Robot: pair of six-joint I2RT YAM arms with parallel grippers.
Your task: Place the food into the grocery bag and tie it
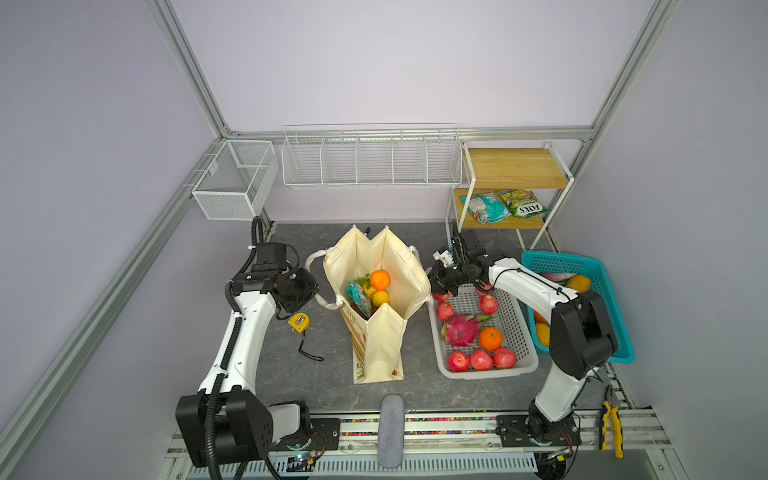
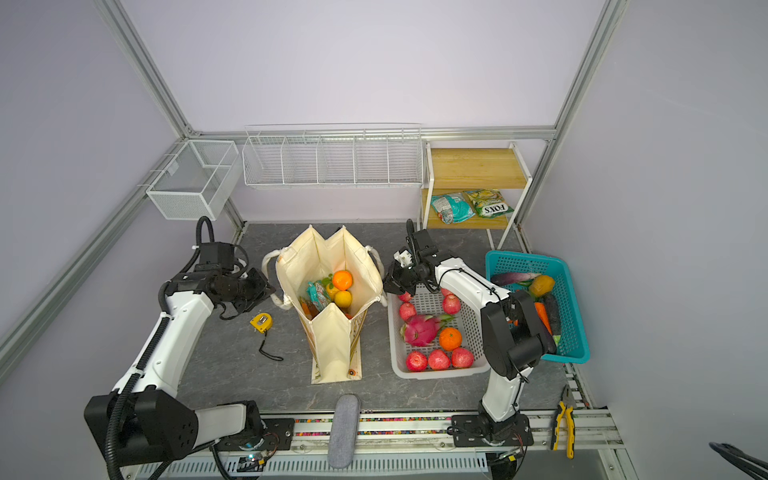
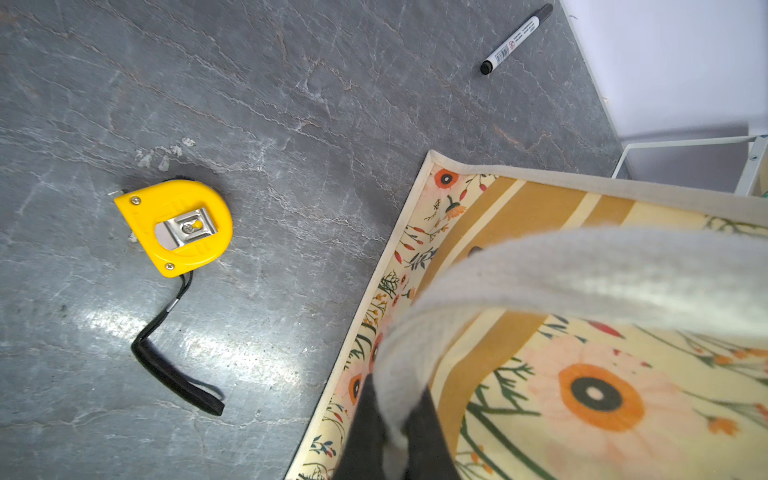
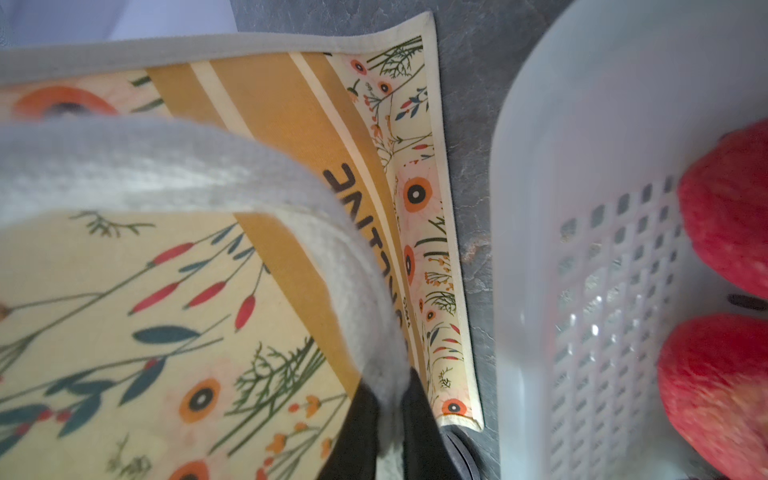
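Bearing grocery bag point(image 1: 386, 340): grey tabletop point(image 1: 291, 374); lilac walls point(image 1: 374, 62).

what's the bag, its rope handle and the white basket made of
Grocery bag: looks like matte woven canvas, cream inside with a floral print outside; it creases and folds softly.
Rope handle: thick, fuzzy white cord, probably cotton; loose fibres show up close.
White basket: smooth moulded plastic, slightly glossy and somewhat translucent, with a regular grid of holes.
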